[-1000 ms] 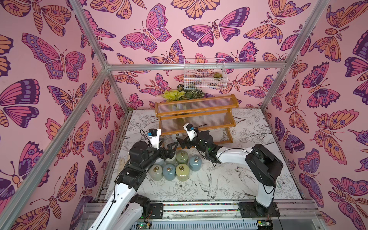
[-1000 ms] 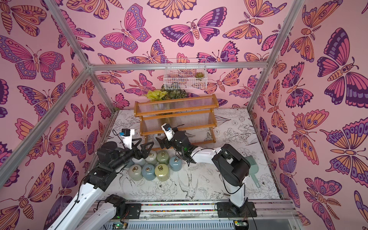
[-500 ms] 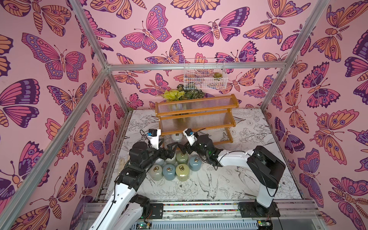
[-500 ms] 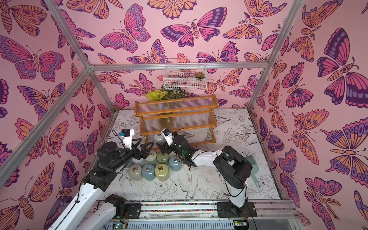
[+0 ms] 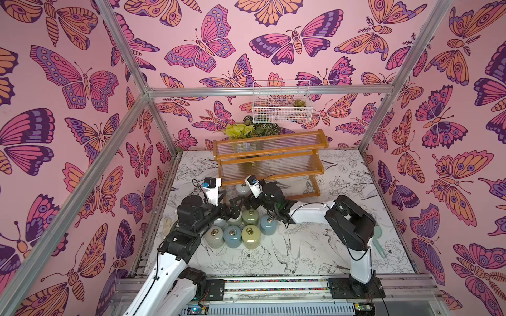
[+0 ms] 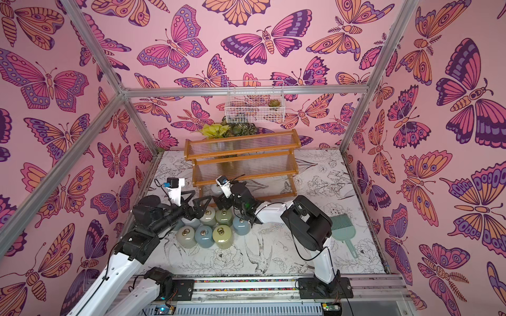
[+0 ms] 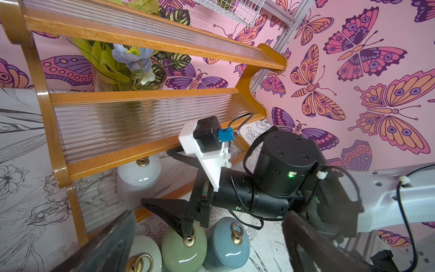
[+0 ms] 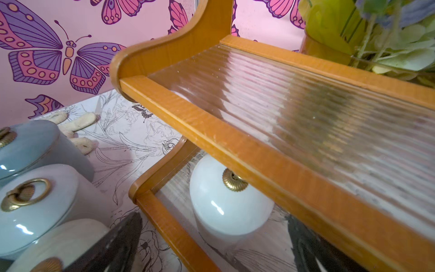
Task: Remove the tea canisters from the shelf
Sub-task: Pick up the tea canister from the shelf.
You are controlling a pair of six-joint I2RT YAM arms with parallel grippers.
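Observation:
The shelf (image 5: 268, 161) (image 6: 242, 160) has one white tea canister (image 5: 242, 188) (image 6: 216, 188) (image 8: 226, 207) at the left end of its bottom tier; the upper tiers are bare. Several other tea canisters (image 5: 241, 232) (image 6: 213, 229) stand clustered on the table in front. My right gripper (image 5: 246, 201) (image 8: 211, 247) is open just short of the white canister, with the bottom tier's front rail between its fingers. Over the back of the cluster my left gripper (image 5: 234, 205) (image 7: 209, 247) is open and holds nothing. The left wrist view shows a sage green canister (image 7: 183, 249) and a blue-grey one (image 7: 227, 245) below it.
A vase of flowers (image 5: 241, 131) stands behind the shelf. A white wire basket (image 5: 280, 102) hangs on the back wall. A teal brush (image 6: 343, 232) lies right of the right arm's base. A cream plush item (image 8: 77, 124) lies near the left wall.
My right gripper has come down near the bottom tier's left end, close to the white canister. The left arm has barely moved.

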